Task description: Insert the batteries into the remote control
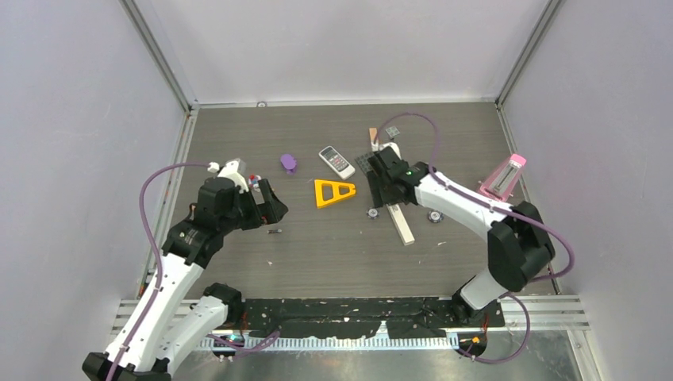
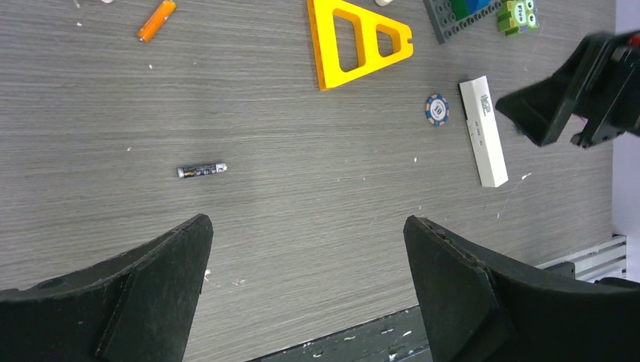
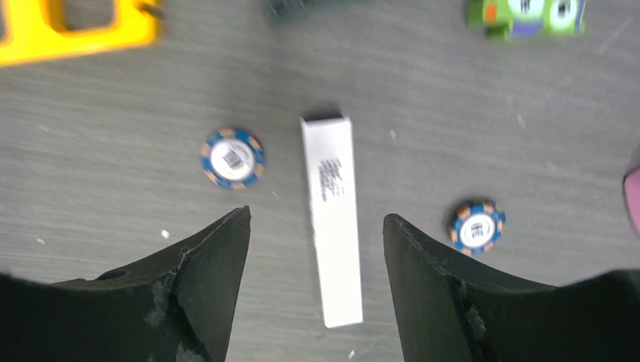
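Note:
The remote control (image 1: 336, 161), white with dark buttons, lies at the table's back centre. One battery (image 1: 274, 231), a slim dark cylinder, lies alone on the wood just in front of my left gripper (image 1: 272, 209). In the left wrist view that battery (image 2: 202, 170) lies ahead and left of my left gripper (image 2: 308, 222), whose fingers stand wide apart over bare table. My right gripper (image 3: 317, 215) hangs open above a long white bar (image 3: 334, 219), with its fingers on either side of the bar and not touching it. Another battery, an orange one, lies further off.
A yellow triangle (image 1: 333, 192) lies between the arms. Two poker chips (image 3: 233, 157) (image 3: 477, 225) flank the white bar. An orange battery (image 2: 156, 20), a grey brick plate (image 2: 468, 11) with a green figure (image 2: 517, 13), a purple piece (image 1: 288, 163) and a pink holder (image 1: 504, 176) lie around.

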Robot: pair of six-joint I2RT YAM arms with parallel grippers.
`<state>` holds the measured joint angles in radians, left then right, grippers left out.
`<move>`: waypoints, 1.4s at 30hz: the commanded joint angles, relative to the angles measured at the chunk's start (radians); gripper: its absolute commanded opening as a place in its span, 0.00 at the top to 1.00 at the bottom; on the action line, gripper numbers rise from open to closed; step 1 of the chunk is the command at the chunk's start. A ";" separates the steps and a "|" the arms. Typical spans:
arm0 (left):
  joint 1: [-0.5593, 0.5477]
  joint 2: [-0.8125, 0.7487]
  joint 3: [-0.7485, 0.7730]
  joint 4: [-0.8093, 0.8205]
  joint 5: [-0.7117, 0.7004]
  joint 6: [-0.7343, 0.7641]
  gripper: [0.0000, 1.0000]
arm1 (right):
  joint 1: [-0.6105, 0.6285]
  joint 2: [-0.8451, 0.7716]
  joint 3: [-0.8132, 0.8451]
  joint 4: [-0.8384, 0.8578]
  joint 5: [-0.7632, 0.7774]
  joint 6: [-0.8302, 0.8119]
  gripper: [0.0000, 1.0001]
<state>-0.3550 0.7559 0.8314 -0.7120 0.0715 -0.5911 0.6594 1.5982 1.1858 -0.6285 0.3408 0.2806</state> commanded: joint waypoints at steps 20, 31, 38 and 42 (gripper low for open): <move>0.004 -0.043 -0.006 0.084 0.089 0.027 0.00 | -0.067 -0.187 -0.421 0.165 -0.158 0.078 0.58; 0.004 -0.047 -0.023 0.145 0.174 0.016 0.00 | -0.068 -0.342 -0.383 0.192 -0.299 0.052 0.94; 0.004 -0.077 -0.069 0.301 0.364 0.013 0.00 | -0.068 -0.451 -0.349 0.345 -0.864 0.047 0.95; 0.004 -0.093 -0.093 0.432 0.481 -0.020 0.00 | -0.066 -0.460 -0.370 0.538 -1.137 0.166 0.94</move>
<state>-0.3550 0.6861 0.7532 -0.4805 0.3882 -0.5774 0.5919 1.1633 0.7971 -0.3363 -0.4053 0.3550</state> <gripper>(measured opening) 0.995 0.381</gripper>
